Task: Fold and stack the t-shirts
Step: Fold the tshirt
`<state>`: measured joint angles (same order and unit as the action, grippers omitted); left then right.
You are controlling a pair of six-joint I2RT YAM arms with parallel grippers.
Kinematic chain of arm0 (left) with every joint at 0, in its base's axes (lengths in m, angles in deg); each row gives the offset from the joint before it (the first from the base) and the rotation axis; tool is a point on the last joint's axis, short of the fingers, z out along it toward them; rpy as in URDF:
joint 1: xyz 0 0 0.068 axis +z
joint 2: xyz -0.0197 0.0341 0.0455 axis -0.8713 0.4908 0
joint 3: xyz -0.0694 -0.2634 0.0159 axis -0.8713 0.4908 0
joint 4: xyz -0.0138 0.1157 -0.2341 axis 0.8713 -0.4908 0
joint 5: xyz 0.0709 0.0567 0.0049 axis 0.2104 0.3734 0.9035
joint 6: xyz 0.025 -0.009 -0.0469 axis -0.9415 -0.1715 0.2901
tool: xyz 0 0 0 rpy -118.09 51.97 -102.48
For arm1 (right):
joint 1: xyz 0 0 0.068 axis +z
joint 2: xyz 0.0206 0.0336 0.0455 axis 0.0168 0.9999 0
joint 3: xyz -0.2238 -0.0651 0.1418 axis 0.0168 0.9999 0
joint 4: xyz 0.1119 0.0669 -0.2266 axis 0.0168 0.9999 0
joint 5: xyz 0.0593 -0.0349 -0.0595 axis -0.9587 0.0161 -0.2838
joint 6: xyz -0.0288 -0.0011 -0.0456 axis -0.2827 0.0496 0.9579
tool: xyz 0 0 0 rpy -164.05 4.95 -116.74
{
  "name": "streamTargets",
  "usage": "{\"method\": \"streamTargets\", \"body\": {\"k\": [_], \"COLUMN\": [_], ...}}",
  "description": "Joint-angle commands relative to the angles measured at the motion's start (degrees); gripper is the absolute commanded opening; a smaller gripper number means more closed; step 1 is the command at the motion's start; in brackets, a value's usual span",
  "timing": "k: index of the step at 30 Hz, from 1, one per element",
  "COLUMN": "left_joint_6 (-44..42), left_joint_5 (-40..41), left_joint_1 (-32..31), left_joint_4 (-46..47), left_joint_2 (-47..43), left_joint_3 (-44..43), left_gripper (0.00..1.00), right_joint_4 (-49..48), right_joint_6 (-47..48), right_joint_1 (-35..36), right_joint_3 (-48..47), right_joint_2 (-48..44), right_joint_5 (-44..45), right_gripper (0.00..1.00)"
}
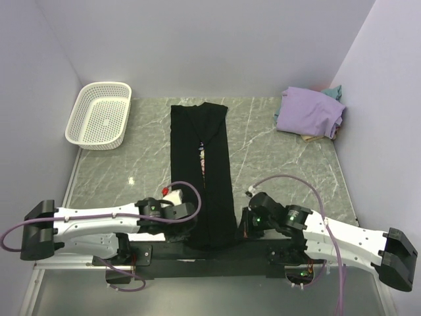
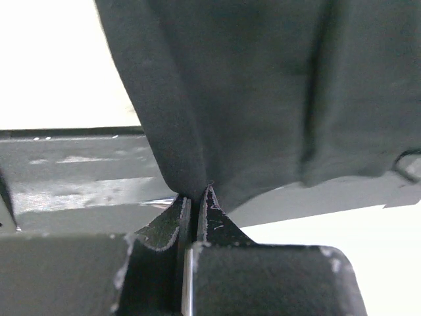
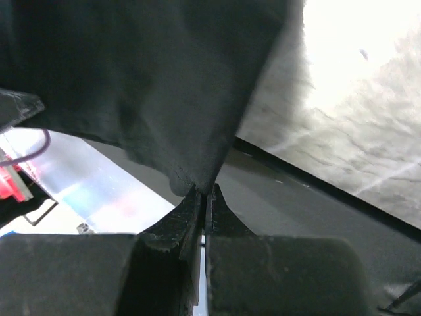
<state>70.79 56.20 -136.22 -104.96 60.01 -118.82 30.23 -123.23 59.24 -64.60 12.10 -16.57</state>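
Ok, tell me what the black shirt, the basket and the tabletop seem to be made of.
The black shirt: soft knit cloth, probably cotton, matte; it folds and wrinkles limply.
The basket: likely white moulded plastic, faint sheen; stiff walls pierced with regular holes.
The tabletop: grey-green stone look with white veins, smooth; could be marble or a printed laminate.
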Motion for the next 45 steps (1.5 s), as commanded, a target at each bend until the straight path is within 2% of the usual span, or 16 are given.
{"method": "streamTargets", "body": {"k": [1,6,9,14,17,28,38,45], "left_joint_6": [-2.12,-8.35,-12.74,-19.78,-23.83,-33.15,-38.24,-41.41], "left_joint_5": [7.19,10.35,11.5,11.95,11.51,9.48,9.66,9.57], "left_joint_1": [1.78,9.07,14.08,23.03,26.99,35.8,42.91,45.82], "left_joint_4": [-6.46,-4.79,-3.65,-0.23,2.75,7.77,9.35,10.76], "left_joint_2": [3.76,4.83,6.41,10.19,12.82,25.3,28.56,33.91], "left_joint_3": [-8.02,-11.36,-13.38,-16.63,-18.65,-25.69,-29.81,-33.6], "left_gripper": [0.01,0.01,0.01,0.01,0.01,0.01,0.01,0.01], "right_joint_4": [2.01,3.42,3.16,0.18,-0.79,-2.02,-1.32,0.08], "right_joint_6": [7.72,14.15,18.63,25.57,29.18,37.18,39.99,41.4], "right_joint_1": [0.34,-0.97,-4.57,-14.4,-18.02,-26.89,-30.68,-32.7], "right_joint_3": [-11.22,-20.7,-23.27,-25.11,-27.65,-40.4,-51.21,-57.9], "right_joint_2": [6.21,15.69,19.92,24.41,28.01,42.78,53.41,60.26], "right_joint_5": [6.51,11.18,11.89,7.33,5.22,0.47,-3.66,-5.07], "right_gripper": [0.0,0.0,0.0,0.0,0.0,0.0,0.0,0.0]}}
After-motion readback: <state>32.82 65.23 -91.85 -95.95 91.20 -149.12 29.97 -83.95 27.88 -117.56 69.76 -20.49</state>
